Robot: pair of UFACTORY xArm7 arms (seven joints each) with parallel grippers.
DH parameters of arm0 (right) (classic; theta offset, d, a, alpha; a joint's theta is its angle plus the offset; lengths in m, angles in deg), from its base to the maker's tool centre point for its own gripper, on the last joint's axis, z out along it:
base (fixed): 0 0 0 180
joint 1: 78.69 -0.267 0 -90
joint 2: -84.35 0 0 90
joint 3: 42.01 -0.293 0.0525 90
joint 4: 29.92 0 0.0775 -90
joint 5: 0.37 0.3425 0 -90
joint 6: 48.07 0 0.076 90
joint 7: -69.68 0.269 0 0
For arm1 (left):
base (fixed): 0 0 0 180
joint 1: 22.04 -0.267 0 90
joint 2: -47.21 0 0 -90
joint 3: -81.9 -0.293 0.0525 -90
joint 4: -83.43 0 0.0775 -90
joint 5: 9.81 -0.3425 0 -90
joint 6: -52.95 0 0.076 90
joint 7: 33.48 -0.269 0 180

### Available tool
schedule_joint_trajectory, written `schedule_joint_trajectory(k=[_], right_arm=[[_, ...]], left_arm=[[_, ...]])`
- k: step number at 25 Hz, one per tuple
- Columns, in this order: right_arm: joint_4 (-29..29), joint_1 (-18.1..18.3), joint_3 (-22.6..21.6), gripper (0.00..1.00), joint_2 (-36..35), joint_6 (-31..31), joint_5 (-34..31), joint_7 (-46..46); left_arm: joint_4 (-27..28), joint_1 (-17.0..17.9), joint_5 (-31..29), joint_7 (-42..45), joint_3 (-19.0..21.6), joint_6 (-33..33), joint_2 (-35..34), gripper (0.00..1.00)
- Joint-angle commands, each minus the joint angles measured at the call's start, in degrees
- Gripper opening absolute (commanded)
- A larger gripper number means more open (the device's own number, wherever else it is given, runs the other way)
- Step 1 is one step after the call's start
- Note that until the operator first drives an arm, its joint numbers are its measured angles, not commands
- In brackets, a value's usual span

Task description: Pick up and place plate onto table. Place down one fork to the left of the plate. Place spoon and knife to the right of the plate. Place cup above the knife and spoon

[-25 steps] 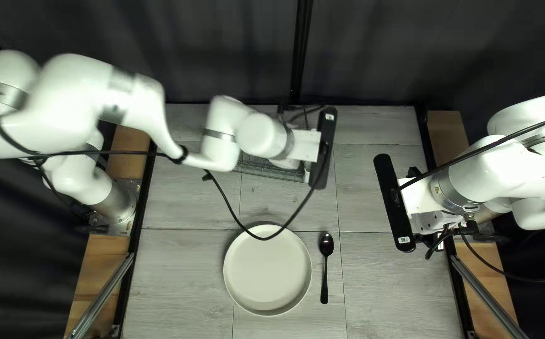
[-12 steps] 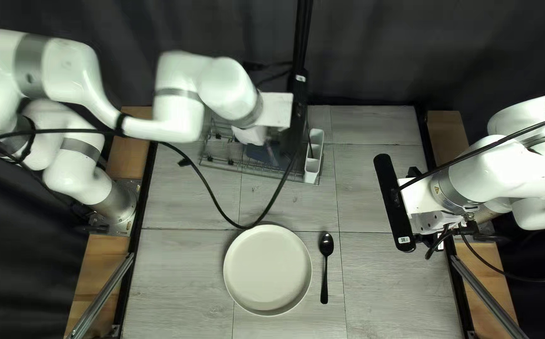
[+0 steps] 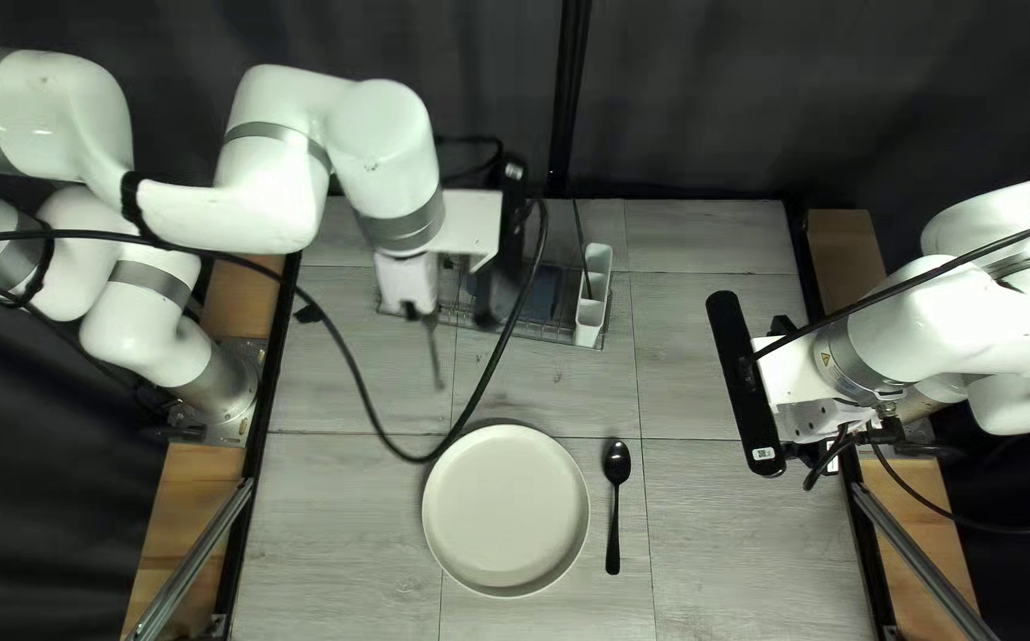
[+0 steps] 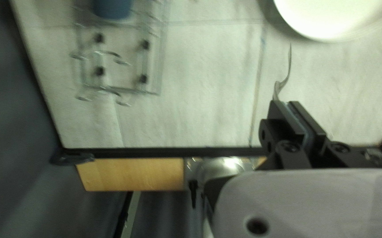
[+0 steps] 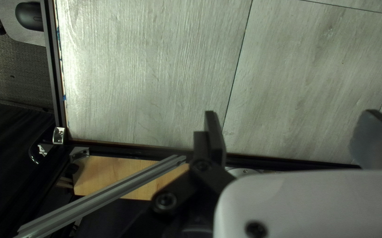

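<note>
Your left gripper (image 4: 283, 104) has swung off the rack (image 3: 515, 334) by the table's far edge and moved toward the left edge. Its fingers are together, clamped on a thin piece of cutlery (image 4: 280, 87) that points down; it is edge-on and blurred, but you can judge it to be the fork. That means you are probably carrying it to the plate's left side.

The plate (image 3: 506, 511) lies near the middle of the near edge, and the spoon (image 3: 615, 505) just to its right, handle toward that edge; neither has moved. Your right gripper (image 5: 290, 115) has stayed by the right edge, fingers wide apart.

With your arm shifted, the white holder (image 3: 593, 297) shows at the rack's right end, a dark stick (image 3: 586, 275) in it, likely the knife. The blue thing (image 4: 112, 8) in the rack may be the cup.

Next, lower the fork left of the plate, clear of its rim.
</note>
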Motion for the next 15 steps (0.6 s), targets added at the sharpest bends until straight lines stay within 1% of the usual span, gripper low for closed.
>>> schedule_joint_trajectory(k=[1, 2, 3, 5, 6, 7, 8, 9, 11, 13, 15], right_arm=[[0.0, 0.0, 0.0, 1.0, 0.0, 0.0, 0.0, 0.0], [0.0, 0.0, 0.0, 1.0, 0.0, 0.0, 0.0, 0.0], [0.0, 0.0, 0.0, 1.0, 0.0, 0.0, 0.0, 0.0], [0.0, 0.0, 0.0, 1.0, 0.0, 0.0, 0.0, 0.0], [0.0, 0.0, 0.0, 1.0, 0.0, 0.0, 0.0, 0.0], [0.0, 0.0, 0.0, 1.0, 0.0, 0.0, 0.0, 0.0], [0.0, 0.0, 0.0, 1.0, 0.0, 0.0, 0.0, 0.0], [0.0, 0.0, 0.0, 1.0, 0.0, 0.0, 0.0, 0.0], [0.0, 0.0, 0.0, 1.0, 0.0, 0.0, 0.0, 0.0], [0.0, 0.0, 0.0, 1.0, 0.0, 0.0, 0.0, 0.0], [0.0, 0.0, 0.0, 1.0, 0.0, 0.0, 0.0, 0.0]], left_arm=[[-0.08, 0.09, 0.17, -0.09, 0.03, 0.22, -0.08, 0.0], [-0.08, 0.09, 0.17, -0.09, 0.03, 0.22, -0.08, 0.0], [-1.56, -0.21, 1.49, 0.27, -0.63, -0.84, -0.57, 0.0], [-6.15, -0.81, 4.18, 0.11, -2.04, -4.17, -2.36, 0.0], [-10.32, -1.17, 7.22, -0.13, -3.16, -7.17, -4.76, 0.0], [-12.98, -1.25, 8.88, -0.09, -3.54, -8.99, -6.51, 0.0], [-18.34, -1.34, 12.13, -0.19, -4.08, -12.66, -9.72, 0.0], [-22.16, -1.25, 14.53, -0.22, -4.28, -15.34, -11.71, 0.0], [-27.88, -0.67, 18.94, -1.07, -4.91, -19.82, -13.89, 0.0], [-32.34, 0.41, 22.87, -2.52, -5.21, -23.59, -15.03, 0.0], [-34.45, 1.51, 25.57, -4.6, -5.77, -25.28, -15.45, 0.0]])
